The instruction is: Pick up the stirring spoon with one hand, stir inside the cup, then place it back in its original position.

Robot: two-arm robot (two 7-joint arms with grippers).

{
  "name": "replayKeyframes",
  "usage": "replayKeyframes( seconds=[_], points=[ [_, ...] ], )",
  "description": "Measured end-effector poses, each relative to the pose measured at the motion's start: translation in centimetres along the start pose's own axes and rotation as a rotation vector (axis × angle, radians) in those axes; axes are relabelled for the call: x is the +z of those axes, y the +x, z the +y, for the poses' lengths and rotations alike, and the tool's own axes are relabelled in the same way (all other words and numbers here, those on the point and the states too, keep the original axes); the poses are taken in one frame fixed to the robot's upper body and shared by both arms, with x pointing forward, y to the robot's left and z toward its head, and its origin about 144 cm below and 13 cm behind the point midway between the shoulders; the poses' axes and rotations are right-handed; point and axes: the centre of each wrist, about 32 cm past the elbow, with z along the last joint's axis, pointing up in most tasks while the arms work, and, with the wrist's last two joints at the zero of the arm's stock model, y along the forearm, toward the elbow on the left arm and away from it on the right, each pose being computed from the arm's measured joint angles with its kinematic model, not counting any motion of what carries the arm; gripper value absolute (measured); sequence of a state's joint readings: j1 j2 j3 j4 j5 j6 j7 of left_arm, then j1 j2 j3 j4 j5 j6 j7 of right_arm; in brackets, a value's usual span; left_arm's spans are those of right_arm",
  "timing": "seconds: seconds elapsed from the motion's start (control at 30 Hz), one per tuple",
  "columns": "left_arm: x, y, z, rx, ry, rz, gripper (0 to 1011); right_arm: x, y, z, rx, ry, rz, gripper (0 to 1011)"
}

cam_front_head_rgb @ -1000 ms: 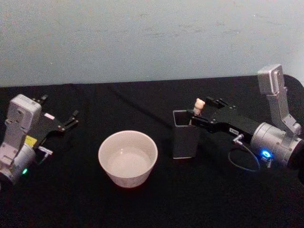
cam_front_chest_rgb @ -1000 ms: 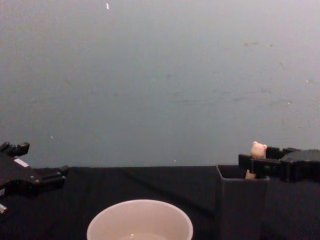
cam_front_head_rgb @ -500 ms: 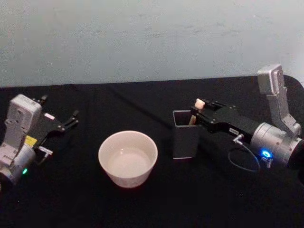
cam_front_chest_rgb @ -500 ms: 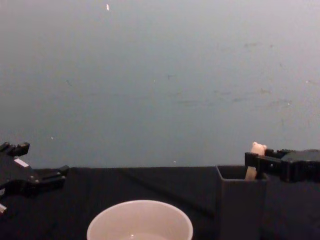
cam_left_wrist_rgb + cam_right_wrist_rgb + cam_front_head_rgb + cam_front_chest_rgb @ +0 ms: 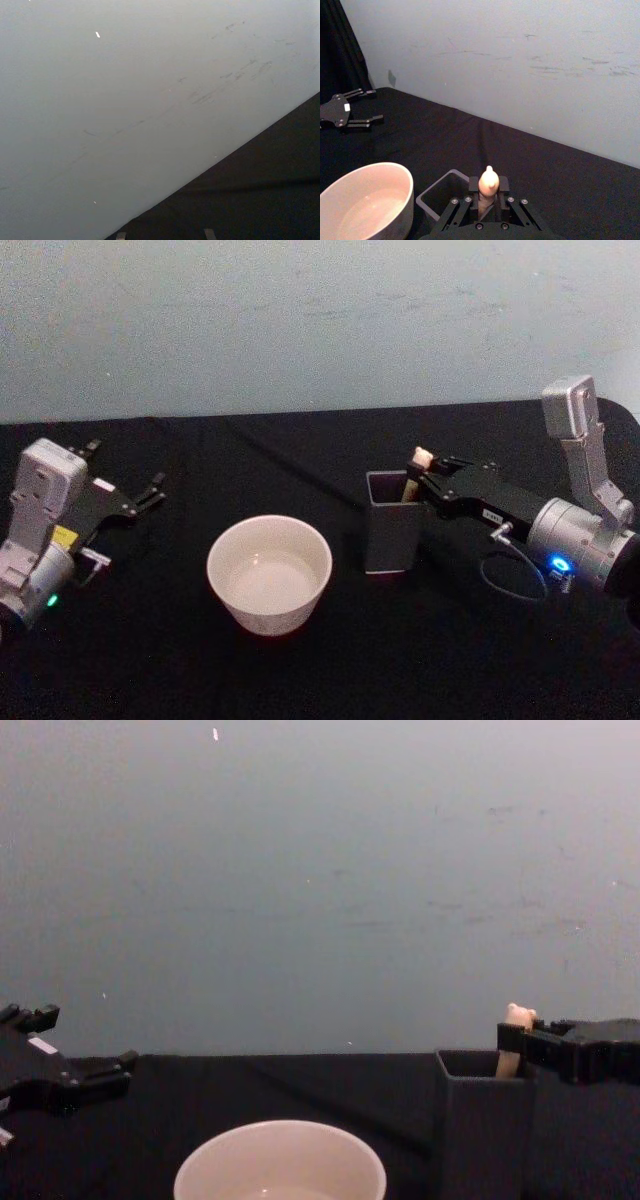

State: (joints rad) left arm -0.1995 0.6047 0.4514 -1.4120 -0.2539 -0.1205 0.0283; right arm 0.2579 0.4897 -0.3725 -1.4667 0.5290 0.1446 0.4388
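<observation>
Spoon [image 5: 418, 461] found standing in the dark square holder [image 5: 389, 532], right of centre in the head view, with its bear-topped handle leaning on the holder's far right corner and its bowl hidden inside. The right gripper [image 5: 424, 472] reaches in from the right edge at rim height; the right wrist view shows its two fingers [image 5: 504, 186] pressed against either side of the cream handle [image 5: 488, 184], so I judge them clamped on the spoon just below the bear head. In the chest view, at lower right, the handle [image 5: 514, 1023] pokes up just past the holder's rim [image 5: 482, 1058] with the gripper [image 5: 522, 1042] against it. The cup [image 5: 269, 574] sits left of the holder and a little nearer the bottom of the frame, near it but not touching, with nothing in it that I can make out beyond a pale sheen. The left gripper [image 5: 128, 472] hangs idle above the black table [image 5: 450, 660] at the far left, fingers spread. Judgement: the step in hand is the grip on the spoon at its holder; whether this opens the pick-up or closes the return cannot be settled from this evidence. If a pick-up, the next move calls for a straight lift until the bowl clears the holder's wall, then a carry leftward over the cup. A tilted pull risks tipping the light holder.
</observation>
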Motion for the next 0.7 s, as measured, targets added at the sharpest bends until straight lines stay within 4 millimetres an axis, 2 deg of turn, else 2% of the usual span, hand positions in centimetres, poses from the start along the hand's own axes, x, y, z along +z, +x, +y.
replayKeyframes(
  seconds=[0.7],
  points=[
    [0.0,0.0,0.0,0.0,0.0,0.0,1001,0.0,0.0,0.0,0.0,0.0,0.0,218]
  ],
)
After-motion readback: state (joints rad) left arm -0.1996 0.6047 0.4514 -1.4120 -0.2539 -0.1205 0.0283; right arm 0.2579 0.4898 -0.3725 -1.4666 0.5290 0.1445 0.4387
